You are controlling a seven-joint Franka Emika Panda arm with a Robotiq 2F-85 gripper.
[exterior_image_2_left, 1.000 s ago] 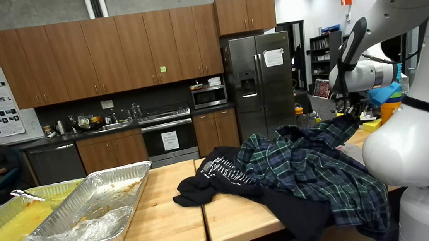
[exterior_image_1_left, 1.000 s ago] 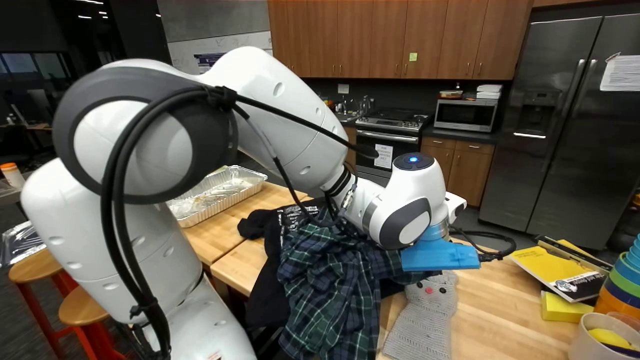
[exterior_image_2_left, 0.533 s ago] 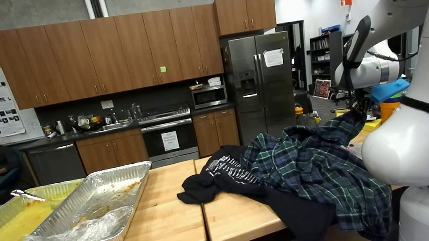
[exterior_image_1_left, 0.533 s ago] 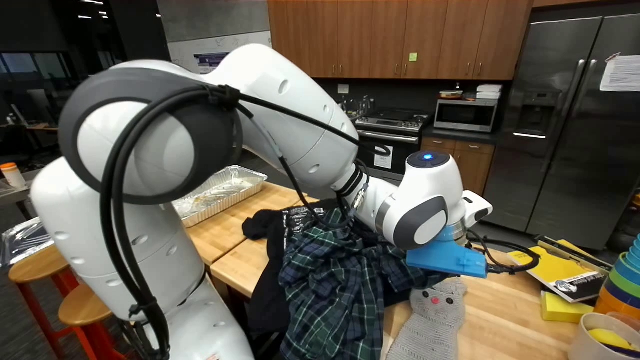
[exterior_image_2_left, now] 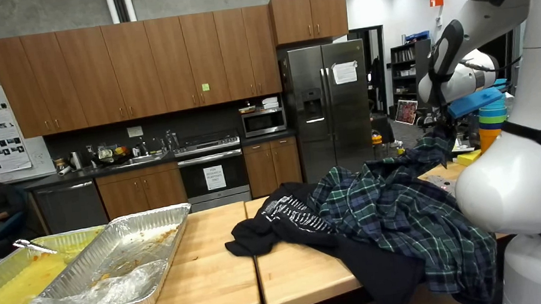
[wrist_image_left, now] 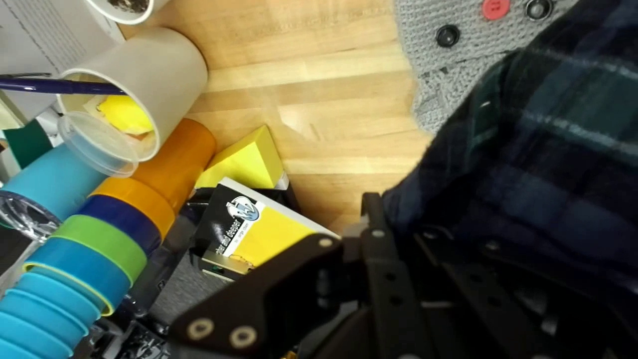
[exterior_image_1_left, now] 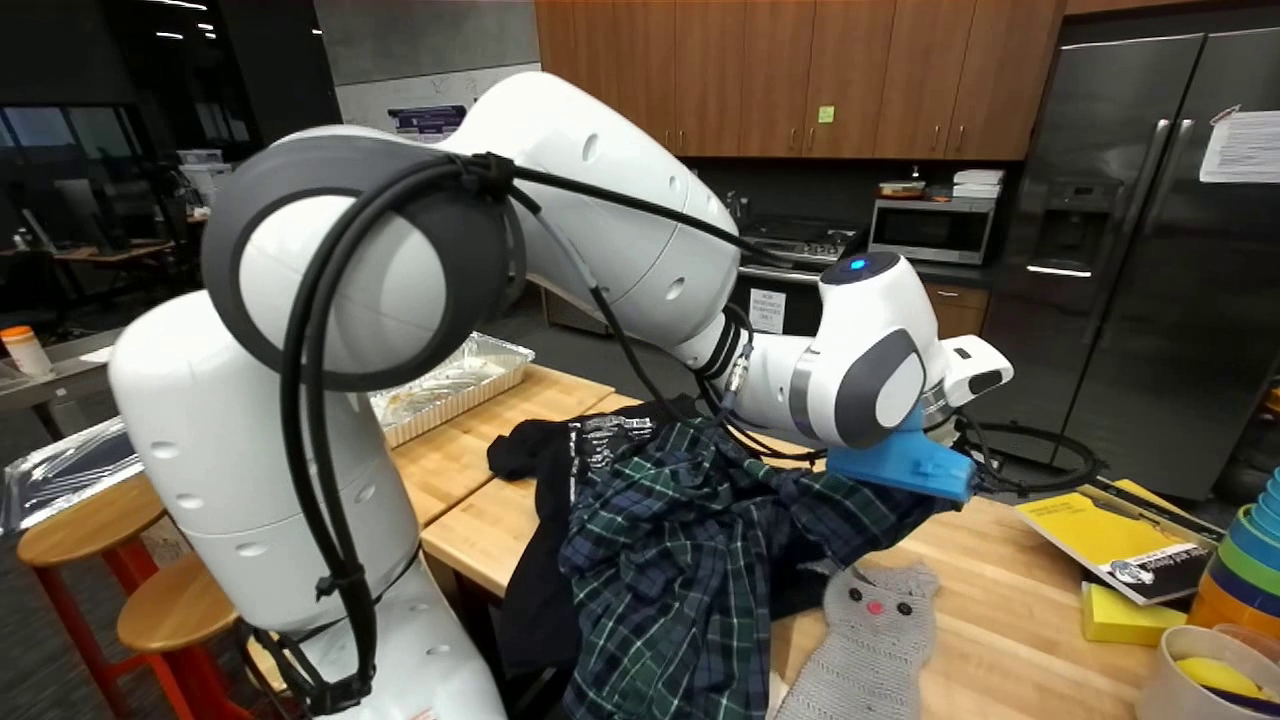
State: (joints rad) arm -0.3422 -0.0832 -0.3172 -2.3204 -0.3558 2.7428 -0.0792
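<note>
"for research purposes only" on oven (exterior_image_2_left: pixel 234 172)

I can't make out one fingertip of the gripper (wrist_image_left: pixel 401 218) against the plaid shirt (wrist_image_left: pixel 538 184); beside that, a knitted animal (exterior_image_1_left: pixel 868 650) is cut off below; beneath, a black garment (exterior_image_2_left: pixel 263 233) bears unreadably small print (exterior_image_2_left: pixel 298 214).

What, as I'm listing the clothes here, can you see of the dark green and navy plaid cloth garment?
The dark green and navy plaid cloth garment has thin pale lines and looks soft and woven. It lies crumpled over a black cloth garment with white print, on a pale wooden table, its lower part hanging past the edge. One end is raised, pinched in the black two-finger gripper. Deep folds hide its full shape.
</note>
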